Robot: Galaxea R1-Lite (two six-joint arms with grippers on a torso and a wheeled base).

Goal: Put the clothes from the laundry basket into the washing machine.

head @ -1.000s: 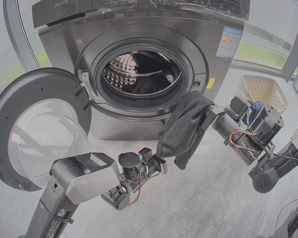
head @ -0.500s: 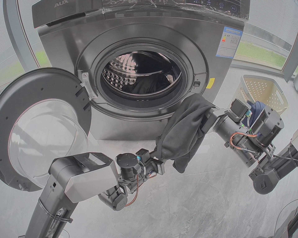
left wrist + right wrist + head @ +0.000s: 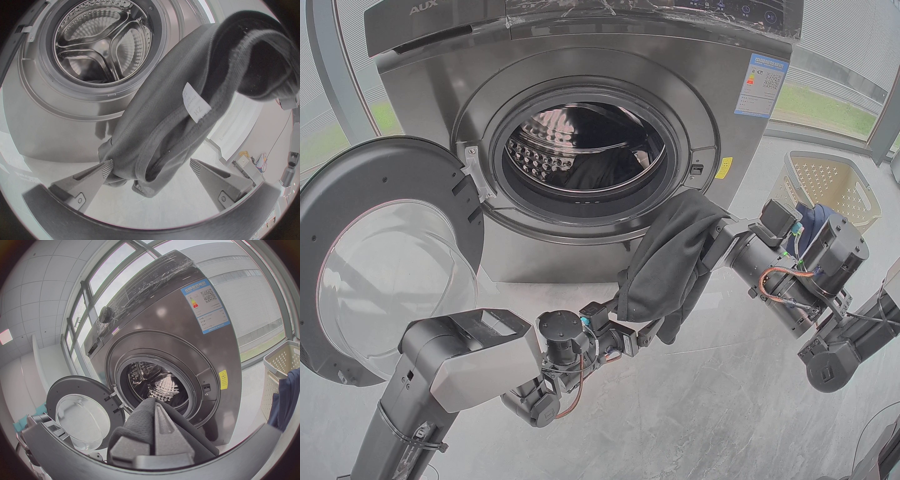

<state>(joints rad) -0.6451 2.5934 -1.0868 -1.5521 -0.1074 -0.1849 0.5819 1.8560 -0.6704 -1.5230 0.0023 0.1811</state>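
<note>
A dark grey garment point(image 3: 669, 262) hangs in front of the washing machine point(image 3: 581, 62), just below and right of the open drum point(image 3: 584, 153). My right gripper point(image 3: 709, 228) is shut on its top fold, as the right wrist view confirms with the cloth point(image 3: 140, 424) bunched around the right gripper point(image 3: 156, 415). My left gripper point(image 3: 642, 330) is open at the garment's lower hem. In the left wrist view the hanging garment point(image 3: 175, 103) drops between the left gripper's point(image 3: 149, 167) spread fingers point(image 3: 104, 168). Dark clothing point(image 3: 600, 169) lies inside the drum.
The round door point(image 3: 387, 250) stands swung open to the left of the drum. A beige laundry basket point(image 3: 831, 181) with a navy cloth point(image 3: 809, 222) in it sits on the floor at the right, behind my right arm. Pale floor lies in front.
My left gripper opened at the garment's lower hem. The right arm and the garment shifted only slightly.
</note>
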